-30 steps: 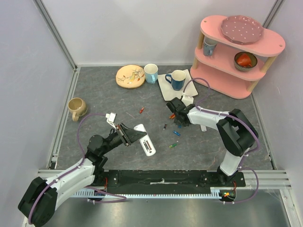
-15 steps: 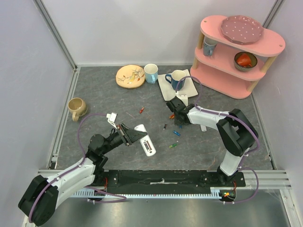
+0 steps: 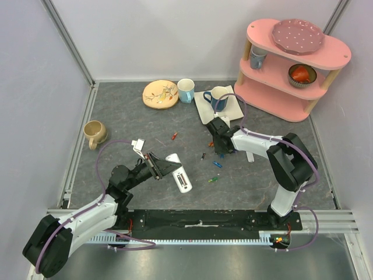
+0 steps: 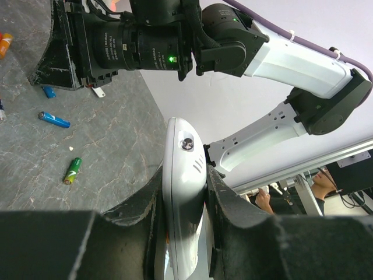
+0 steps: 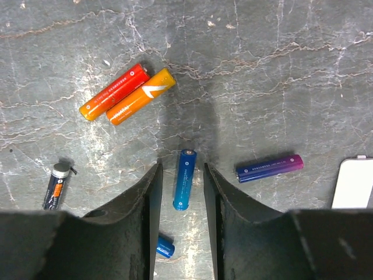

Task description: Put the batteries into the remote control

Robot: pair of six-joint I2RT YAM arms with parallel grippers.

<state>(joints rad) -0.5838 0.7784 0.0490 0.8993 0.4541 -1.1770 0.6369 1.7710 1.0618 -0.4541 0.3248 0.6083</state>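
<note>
My left gripper [image 3: 158, 166] is shut on the remote control [image 3: 180, 173], a slim white bar, and holds it on edge well above the table; both pads press its sides [image 4: 183, 192]. My right gripper [image 5: 182, 166] hangs open over the batteries. A blue battery [image 5: 184, 179] lies on the table between its jaws, touching neither. Around it lie a red one [image 5: 113, 91], an orange one [image 5: 140, 96], a blue-purple one [image 5: 269, 168] and a dark one [image 5: 56, 186]. In the top view the right gripper [image 3: 217, 143] is right of the remote, with a green battery [image 3: 213, 179] between them.
A small white cover piece [image 5: 354, 184] lies right of the right gripper. At the back are a patterned plate [image 3: 160, 93], a light mug [image 3: 186, 90] and a blue mug [image 3: 217, 98] on a white mat. A tan mug [image 3: 94, 133] stands far left, a pink shelf [image 3: 291, 64] at back right.
The right gripper has turned a little in place and its jaws have spread wider. The left gripper and the remote have not moved.
</note>
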